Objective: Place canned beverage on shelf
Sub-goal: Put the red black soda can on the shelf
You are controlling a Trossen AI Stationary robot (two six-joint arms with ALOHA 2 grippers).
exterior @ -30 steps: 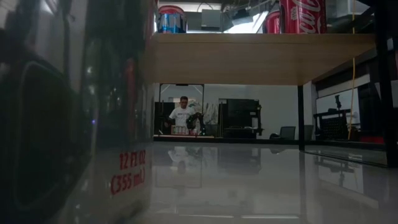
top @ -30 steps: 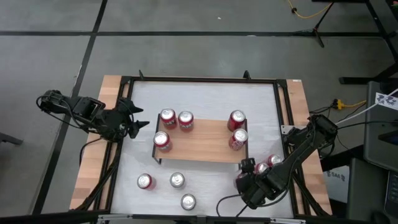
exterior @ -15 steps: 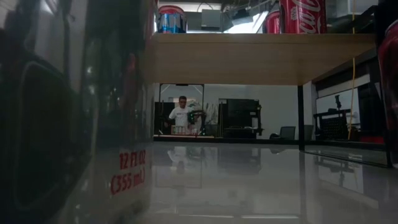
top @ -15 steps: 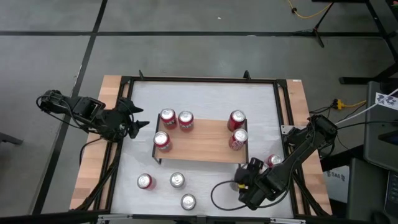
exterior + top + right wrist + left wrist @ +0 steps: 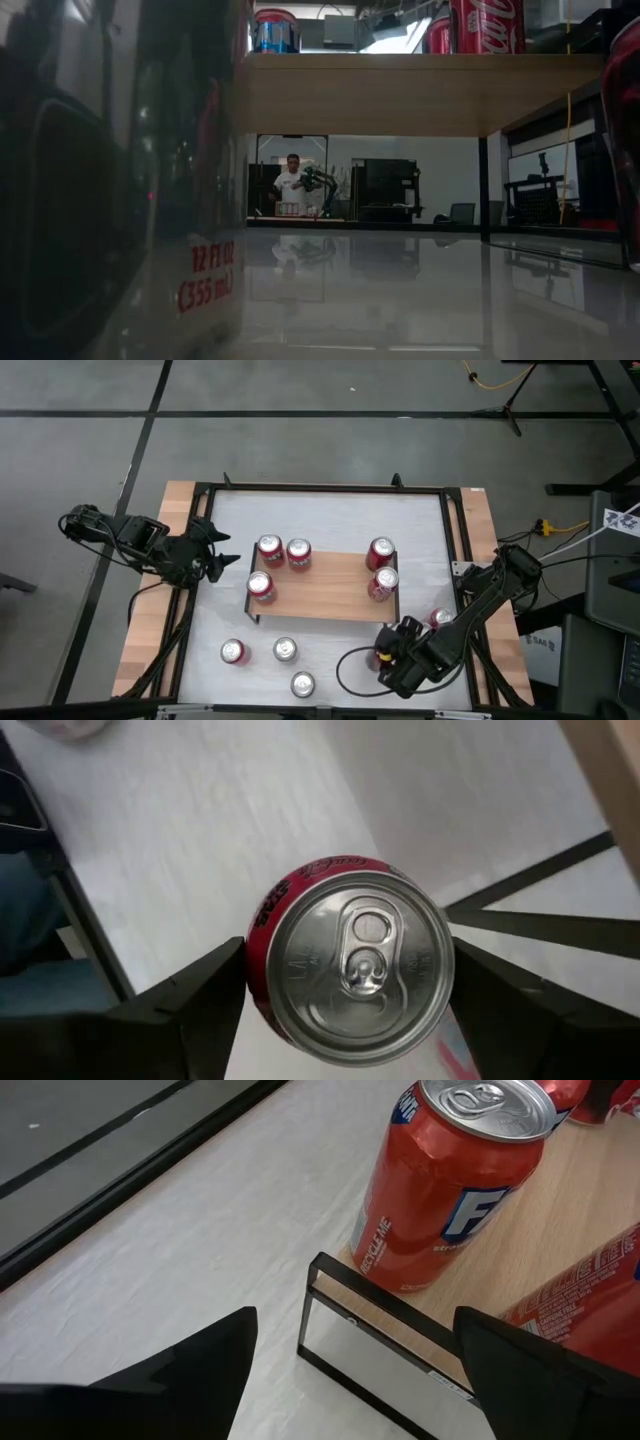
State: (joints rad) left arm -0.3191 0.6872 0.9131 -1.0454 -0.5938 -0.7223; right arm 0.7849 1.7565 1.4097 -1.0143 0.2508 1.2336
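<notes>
right claw [image 5: 345, 1020] pinching a can [image 5: 350, 960], now carried off the desk [image 5: 330, 650] corner toward the shelf [image 5: 322, 585] front | left claw [image 5: 345, 1370] spread, idle beside shelf | placing comes next

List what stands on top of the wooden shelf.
Five red cans stand upright on the shelf: three at its left end and two at its right end. Labels cannot be read from above.

A dark can [image 5: 120, 180], very close, fills the left side, its print partly readable. The shelf [image 5: 420, 92] spans above, with red cans [image 5: 487, 25] on top, one with a blue label. Far behind stands a person [image 5: 291, 185], perhaps beside another robot arm.
</notes>
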